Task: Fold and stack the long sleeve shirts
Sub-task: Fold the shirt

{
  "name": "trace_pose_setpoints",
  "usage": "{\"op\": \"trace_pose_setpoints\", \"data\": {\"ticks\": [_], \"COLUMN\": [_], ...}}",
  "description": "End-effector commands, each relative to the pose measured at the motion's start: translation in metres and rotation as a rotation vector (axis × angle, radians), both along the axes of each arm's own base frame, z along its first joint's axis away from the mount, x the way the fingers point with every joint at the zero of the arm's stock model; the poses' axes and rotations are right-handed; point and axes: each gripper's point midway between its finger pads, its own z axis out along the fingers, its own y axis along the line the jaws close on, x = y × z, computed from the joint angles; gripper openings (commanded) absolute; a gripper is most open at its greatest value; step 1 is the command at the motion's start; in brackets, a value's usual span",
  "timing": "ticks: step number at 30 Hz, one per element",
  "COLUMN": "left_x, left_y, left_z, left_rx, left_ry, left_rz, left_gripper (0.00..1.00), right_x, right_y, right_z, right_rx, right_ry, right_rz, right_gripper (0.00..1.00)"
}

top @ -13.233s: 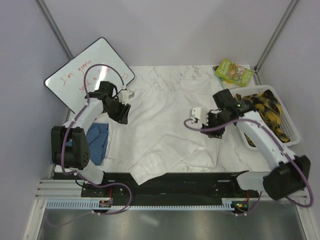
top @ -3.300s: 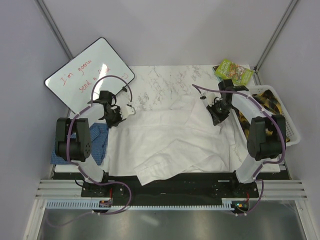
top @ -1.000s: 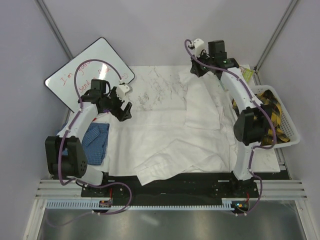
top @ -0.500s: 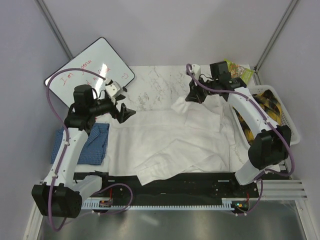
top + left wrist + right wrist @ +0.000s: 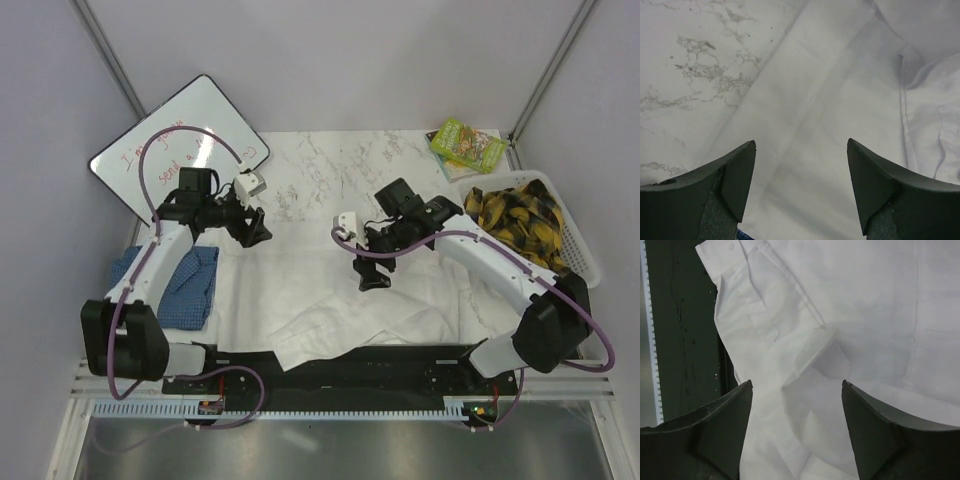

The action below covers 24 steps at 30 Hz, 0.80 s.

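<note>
Since half a second ago the right pincer point(image 5: 371, 272) has swung back from the far side of the surface point(image 5: 330, 158) and now hangs over the middle of the white shirt point(image 5: 290, 285), jaws apart and empty. The left pincer point(image 5: 255, 226) hovers above the shirt's far-left edge where cloth meets marble, jaws apart with nothing between them. The white shirt lies spread across the surface. The blue checked shirt point(image 5: 190, 285) lies just beside its left edge.
</note>
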Motion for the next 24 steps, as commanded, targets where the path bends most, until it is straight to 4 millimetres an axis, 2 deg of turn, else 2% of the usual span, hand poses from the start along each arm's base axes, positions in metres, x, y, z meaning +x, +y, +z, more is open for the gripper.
{"op": "trace_pose_setpoints", "data": {"ticks": [1, 2, 3, 4, 5, 6, 7, 8, 9, 10, 12, 14, 15, 17, 18, 20, 21, 23, 24], "left_x": [0.019, 0.024, 0.026, 0.031, 0.036, 0.039, 0.044, 0.045, 0.043, 0.037, 0.022, -0.004, -0.017, -0.036, -0.042, -0.06, -0.075, -0.09, -0.11], "left_y": [0.021, 0.024, 0.027, 0.031, 0.033, 0.036, 0.037, 0.037, 0.034, 0.024, 0.006, -0.015, -0.033, -0.047, -0.063, -0.079, -0.097, -0.117, -0.135], "left_z": [-0.023, -0.035, -0.042, -0.047, -0.059, -0.064, -0.068, -0.07, -0.071, -0.07, -0.061, -0.067, -0.062, -0.075, -0.074, -0.074, -0.073, -0.068, -0.067], "left_rx": [0.165, 0.19, 0.211, 0.244, 0.259, 0.273, 0.286, 0.287, 0.276, 0.234, 0.184, 0.151, 0.154, 0.185, 0.181, 0.16, 0.162, 0.138, 0.124], "left_ry": [0.043, 0.067, 0.075, 0.067, 0.093, 0.105, 0.107, 0.115, 0.121, 0.114, 0.088, 0.084, 0.045, 0.032, -0.002, 0.009, 0.005, -0.008, 0.0], "left_rz": [-0.009, -0.008, -0.008, -0.008, -0.006, 0.002, 0.004, -0.003, -0.022, -0.072, -0.144, -0.248, -0.32, -0.362, -0.4, -0.449, -0.507, -0.526, -0.569], "left_gripper": [0.8, 0.79, 0.78, 0.78, 0.77, 0.76, 0.75, 0.73, 0.73, 0.73, 0.75, 0.76, 0.76, 0.79, 0.79, 0.79, 0.79, 0.8, 0.8], "right_x": [0.07, 0.086, 0.113, 0.139, 0.154, 0.172, 0.187, 0.193, 0.2, 0.206, 0.205, 0.197, 0.193, 0.187, 0.185, 0.18, 0.177, 0.166, 0.159], "right_y": [-0.038, -0.051, -0.072, -0.089, -0.103, -0.123, -0.136, -0.147, -0.159, -0.165, -0.173, -0.171, -0.171, -0.169, -0.168, -0.167, -0.167, -0.168, -0.166], "right_z": [0.039, 0.039, 0.024, 0.028, 0.021, -0.002, -0.003, -0.011, -0.027, -0.027, -0.037, -0.041, -0.041, -0.046, -0.048, -0.052, -0.053, -0.057, -0.062], "right_rx": [-0.027, -0.045, -0.091, -0.153, -0.198, -0.265, -0.307, -0.343, -0.375, -0.381, -0.4, -0.391, -0.383, -0.382, -0.379, -0.383, -0.387, -0.392, -0.389], "right_ry": [-0.131, -0.13, -0.094, -0.146, -0.146, -0.102, -0.121, -0.11, -0.074, -0.074, -0.031, 0.002, 0.009, 0.035, 0.048, 0.075, 0.088, 0.124, 0.153], "right_rz": [-0.152, -0.2, -0.278, -0.344, -0.392, -0.452, -0.493, -0.516, -0.543, -0.557, -0.567, -0.548, -0.544, -0.542, -0.542, -0.543, -0.542, -0.534, -0.526], "right_gripper": [0.83, 0.82, 0.81, 0.74, 0.69, 0.55, 0.5, 0.45, 0.42, 0.42, 0.42, 0.43, 0.44, 0.45, 0.44, 0.44, 0.44, 0.44, 0.45]}}
